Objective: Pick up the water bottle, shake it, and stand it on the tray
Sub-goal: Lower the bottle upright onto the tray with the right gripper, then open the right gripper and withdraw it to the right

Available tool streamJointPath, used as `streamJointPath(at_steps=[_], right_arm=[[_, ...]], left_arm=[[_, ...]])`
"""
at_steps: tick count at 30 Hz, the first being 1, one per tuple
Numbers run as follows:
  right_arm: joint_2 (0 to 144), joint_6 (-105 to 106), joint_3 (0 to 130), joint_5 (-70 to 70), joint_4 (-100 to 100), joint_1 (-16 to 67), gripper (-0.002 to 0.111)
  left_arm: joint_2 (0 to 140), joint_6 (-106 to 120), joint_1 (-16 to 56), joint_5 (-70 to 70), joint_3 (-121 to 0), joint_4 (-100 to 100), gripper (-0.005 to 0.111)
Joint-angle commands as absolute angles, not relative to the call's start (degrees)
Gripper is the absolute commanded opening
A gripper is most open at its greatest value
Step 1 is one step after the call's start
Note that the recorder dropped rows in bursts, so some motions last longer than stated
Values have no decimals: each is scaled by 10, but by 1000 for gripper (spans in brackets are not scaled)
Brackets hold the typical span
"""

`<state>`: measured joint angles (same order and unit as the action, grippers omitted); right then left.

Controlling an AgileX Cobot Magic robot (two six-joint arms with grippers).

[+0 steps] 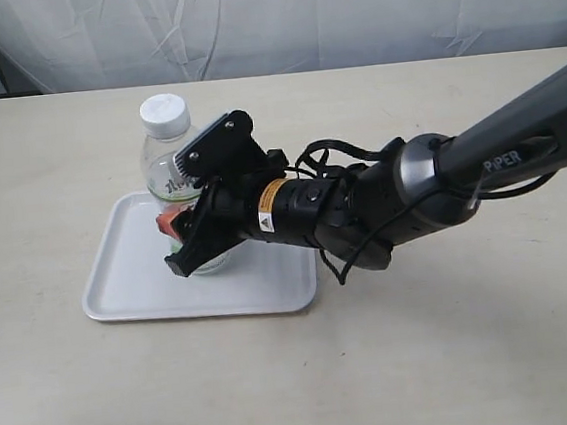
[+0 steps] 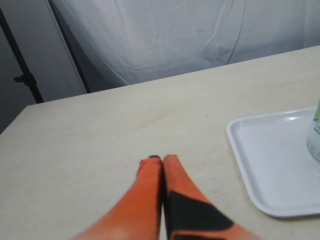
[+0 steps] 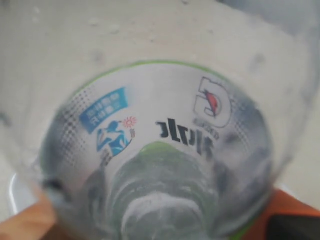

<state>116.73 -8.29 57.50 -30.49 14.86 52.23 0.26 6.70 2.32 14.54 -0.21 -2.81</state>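
The water bottle (image 1: 164, 169), clear with a white cap and a white-and-green label, stands upright on the white tray (image 1: 129, 278). My right gripper (image 1: 182, 244) reaches in from the right and is shut on the bottle's lower body. In the right wrist view the bottle (image 3: 160, 140) fills the picture, with orange fingers (image 3: 30, 222) at either side. My left gripper (image 2: 162, 159) is shut on nothing, high over bare table beside the tray (image 2: 265, 165). The bottle's edge (image 2: 315, 140) shows there. The left gripper is out of the exterior view.
The tray lies left of centre on a beige table (image 1: 447, 347). A white curtain (image 1: 295, 15) hangs behind the table's far edge. The right arm (image 1: 431, 183) stretches across the table's right half.
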Motion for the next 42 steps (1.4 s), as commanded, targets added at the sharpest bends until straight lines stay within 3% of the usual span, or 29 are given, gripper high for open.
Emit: streamJointPath(at_steps=[1, 9, 15, 20, 29, 37, 40, 42], right_arm=[[1162, -97, 578, -284, 145, 522, 63], [1145, -136, 578, -214, 145, 522, 65], [1144, -137, 578, -192, 145, 522, 91], [1136, -137, 578, -173, 145, 522, 105], [1067, -137, 575, 0, 148, 522, 104], [904, -137, 461, 64, 109, 522, 102], [825, -137, 439, 128, 83, 522, 87], [790, -137, 436, 187, 74, 522, 68]], left_arm=[[0, 65, 23, 140, 0, -27, 0], [0, 65, 23, 140, 0, -27, 0], [0, 65, 23, 140, 0, -27, 0], [0, 65, 23, 140, 0, -27, 0], [0, 65, 23, 140, 0, -27, 0], [0, 65, 23, 140, 0, -27, 0], [0, 65, 23, 140, 0, -27, 0], [0, 65, 23, 140, 0, -27, 0]])
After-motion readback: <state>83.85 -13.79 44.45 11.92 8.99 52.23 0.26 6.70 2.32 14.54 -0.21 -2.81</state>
